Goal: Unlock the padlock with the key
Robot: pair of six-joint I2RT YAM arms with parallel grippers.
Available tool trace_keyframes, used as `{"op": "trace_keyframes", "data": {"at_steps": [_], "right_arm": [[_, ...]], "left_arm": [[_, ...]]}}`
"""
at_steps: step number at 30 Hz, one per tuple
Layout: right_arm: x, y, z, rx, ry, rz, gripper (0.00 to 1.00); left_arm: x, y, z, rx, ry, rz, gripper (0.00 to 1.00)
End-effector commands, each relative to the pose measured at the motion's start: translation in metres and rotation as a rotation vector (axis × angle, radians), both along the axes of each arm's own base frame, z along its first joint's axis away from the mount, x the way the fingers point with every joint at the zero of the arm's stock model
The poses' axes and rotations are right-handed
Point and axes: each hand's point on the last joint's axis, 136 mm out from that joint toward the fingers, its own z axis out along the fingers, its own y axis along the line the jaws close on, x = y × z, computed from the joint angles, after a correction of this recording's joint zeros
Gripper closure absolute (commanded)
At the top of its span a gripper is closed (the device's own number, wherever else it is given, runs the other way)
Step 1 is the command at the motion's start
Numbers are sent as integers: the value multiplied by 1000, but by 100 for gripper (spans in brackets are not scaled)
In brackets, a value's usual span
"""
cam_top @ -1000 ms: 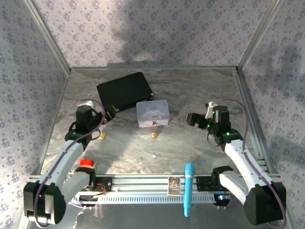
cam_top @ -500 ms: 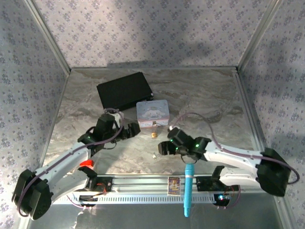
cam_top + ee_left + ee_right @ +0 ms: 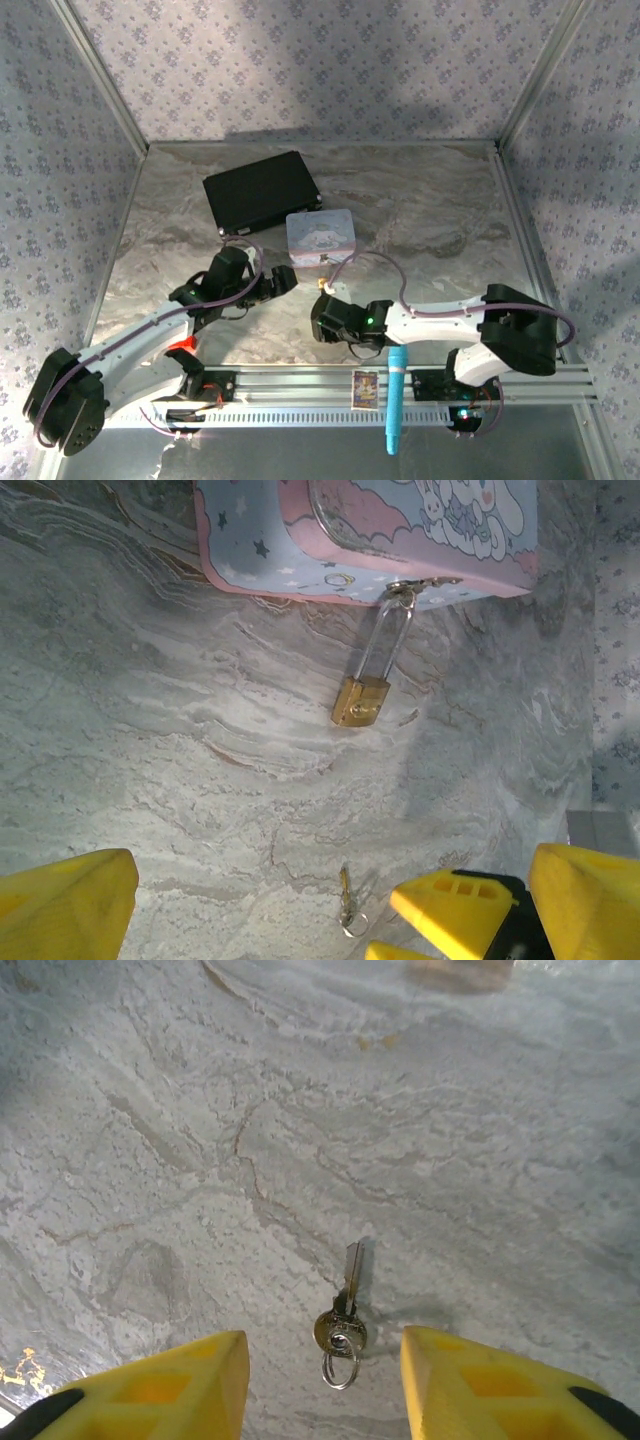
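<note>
The padlock (image 3: 360, 700) lies on the biggest thing here, the marble-look table (image 3: 430, 200), so I'll go down in size from there. At the back left there's a flat black box (image 3: 262, 190). Just in front of it is the pastel tin (image 3: 320, 236) with cartoon bunnies on the lid.

The left gripper (image 3: 283, 281) is near the tin's front left corner. Its yellow jaws are wide apart and holding nothing. The right gripper (image 3: 322, 1345) is low over the table in front of the tin. Its jaws are apart too, one finger on each side of the key's ring end, and neither looks to be touching it.

The padlock's thin silver shackle is hooked through the tin's latch, and the brass body rests on the table right at the tin's front edge. It looks closed.

Smallest is the key (image 3: 345, 1305). It lies flat on the table with a little ring on it, on the near side of the padlock and clearly apart from it.
</note>
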Motion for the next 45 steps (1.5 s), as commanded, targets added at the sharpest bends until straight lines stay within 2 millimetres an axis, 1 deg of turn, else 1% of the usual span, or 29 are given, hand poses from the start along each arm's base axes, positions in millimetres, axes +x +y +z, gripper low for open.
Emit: {"op": "trace_keyframes", "data": {"at_steps": [1,7,9,10,12,14,15,19,21,23,26,27,30,34,36,38,41,43,45], "right_arm": [[4,4,-1,-16,-7,-49,59],[0,-5,-9,-76,-9,-69,64],[1,-8,-13,-91,-5,-79,67],[1,-9,-16,-94,2,-78,71],[1,-8,-19,-96,7,-77,72],[1,-6,-19,-91,7,-72,78],[1,-5,-19,-88,7,-69,79],[-4,-3,-23,-100,24,-56,80],[-6,-2,-25,-108,36,-50,82],[-7,-1,-25,-110,43,-41,90],[-8,-2,-24,-103,45,-32,93],[-8,-3,-24,-98,47,-28,96],[-4,-6,-21,-53,52,-9,99],[1,-13,-14,-7,69,34,100],[2,-14,-7,16,75,65,100],[4,-13,1,56,83,99,100],[13,-13,15,170,112,86,100],[19,-16,26,219,114,75,100],[28,-20,39,232,85,65,100]], "left_arm": [[5,-3,12,-18,-21,13,0],[4,-1,7,-8,-13,24,0],[4,-1,6,-4,-12,31,0],[4,0,5,-4,-14,32,0],[4,-1,5,-7,-16,29,0],[3,-2,6,-6,-18,23,0],[3,-1,6,-5,-16,23,0],[2,2,0,13,-7,35,0],[3,4,-2,19,-2,48,0],[4,5,-3,18,-3,57,0],[5,2,-2,6,-10,66,0],[6,1,-3,1,-11,66,0],[6,-7,-6,-16,2,64,0],[6,-29,-11,-108,79,71,1],[7,-40,-12,-167,103,91,4],[7,-52,-7,-232,99,103,6],[5,-67,-3,-284,117,113,7],[5,-74,-1,-313,149,130,7],[4,-79,-1,-362,184,157,6]]}}
